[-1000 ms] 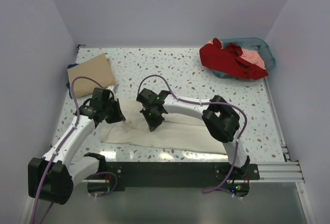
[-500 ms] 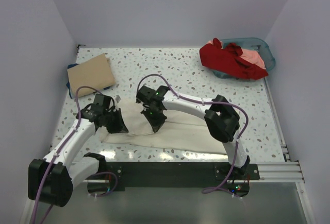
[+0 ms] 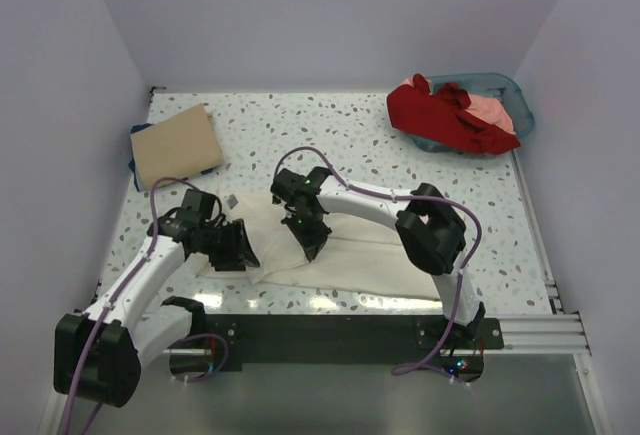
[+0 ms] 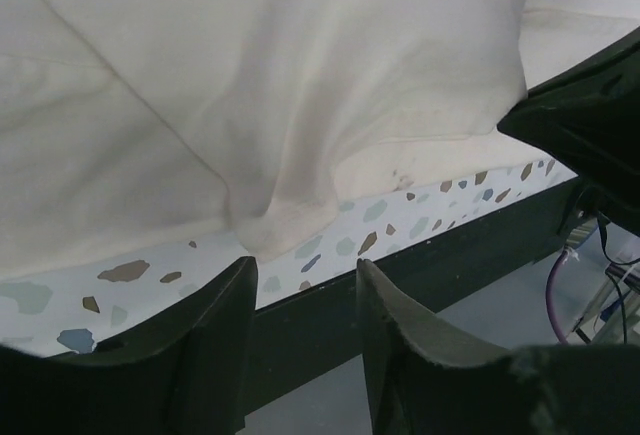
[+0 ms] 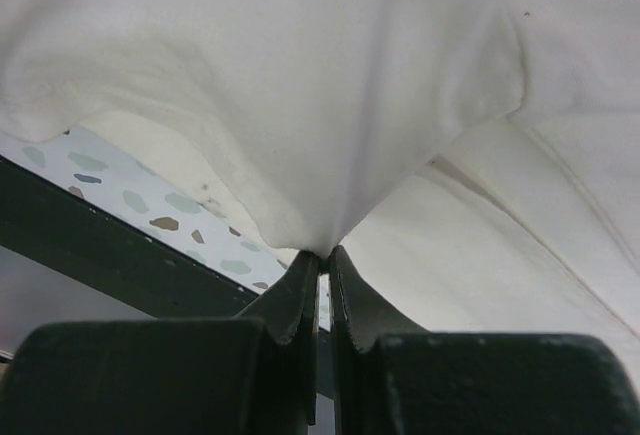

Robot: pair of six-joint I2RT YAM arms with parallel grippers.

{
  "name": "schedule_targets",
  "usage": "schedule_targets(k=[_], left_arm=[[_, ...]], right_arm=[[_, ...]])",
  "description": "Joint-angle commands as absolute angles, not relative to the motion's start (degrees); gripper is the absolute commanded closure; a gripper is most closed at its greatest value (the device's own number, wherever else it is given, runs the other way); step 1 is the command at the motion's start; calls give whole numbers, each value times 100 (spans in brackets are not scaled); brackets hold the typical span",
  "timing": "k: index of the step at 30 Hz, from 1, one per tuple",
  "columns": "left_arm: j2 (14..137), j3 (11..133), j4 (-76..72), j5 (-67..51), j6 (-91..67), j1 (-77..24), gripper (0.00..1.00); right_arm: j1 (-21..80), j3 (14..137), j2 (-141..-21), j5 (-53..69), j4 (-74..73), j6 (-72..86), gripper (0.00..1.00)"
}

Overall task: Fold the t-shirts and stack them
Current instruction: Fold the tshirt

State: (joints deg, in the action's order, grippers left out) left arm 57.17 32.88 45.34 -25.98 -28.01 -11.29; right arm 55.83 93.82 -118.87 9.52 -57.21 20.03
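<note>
The large cream t-shirt (image 3: 370, 255) lies along the table's near edge, partly folded over itself. My left gripper (image 3: 238, 245) sits at its left end, open with nothing between the fingers (image 4: 400, 325); the cloth (image 4: 300, 105) lies just beyond the tips. My right gripper (image 3: 312, 240) is over the shirt's middle, shut on a pinched fold of the cream cloth (image 5: 330, 155). A folded tan t-shirt (image 3: 178, 143) rests on a dark blue one (image 3: 134, 160) at the back left. Red (image 3: 440, 115) and salmon-pink (image 3: 492, 110) t-shirts are heaped at the back right.
The teal plastic basket (image 3: 520, 105) holds the red and pink shirts in the back right corner. The black front rail (image 3: 330, 333) runs just below the cream shirt's edge. Walls close the table in on the left, right and back.
Both grippers have moved toward the near edge, drawing the cream shirt's left part over. The left gripper has opened and let the cloth go; the right stays shut on its fold.
</note>
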Motion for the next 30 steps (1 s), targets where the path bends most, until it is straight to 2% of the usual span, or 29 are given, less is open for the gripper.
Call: schedule_targets(k=[1,6,9,10,13,15,19,23,30], left_arm=[[5642,3761,4728,-2620,-2830,-1090,48],[6055,4437,4676,-1612,-2812,-1064,44],[6406,4807,4335,-979,-2847,-993,41],[6616,4929,4255,-845,-2848,-950,40],[7003,5369,3938,-405,-2804,-818,37],[7136,5598,3710,-142,-2725,-704,36],[7522,5739,3384,113,-2392,-458,37],[7953,5722,2937,27,-2180,-194,45],[8770,5757,2391,-272,-2197,-35,57]], right_arm=[[5563,9431,-11909,827,-5932,1925,100],[5520,9431,-11848,730,-5985,1916,93],[5467,9439,-11786,642,-6038,1899,71],[5449,9439,-11769,615,-6073,1907,54],[5344,9422,-11602,519,-6135,1942,43],[5160,9291,-11322,422,-6109,1986,39],[4467,8747,-10734,448,-5845,2118,37],[3510,8018,-10284,431,-5494,2153,36],[2629,7436,-9870,106,-5186,1943,36]])
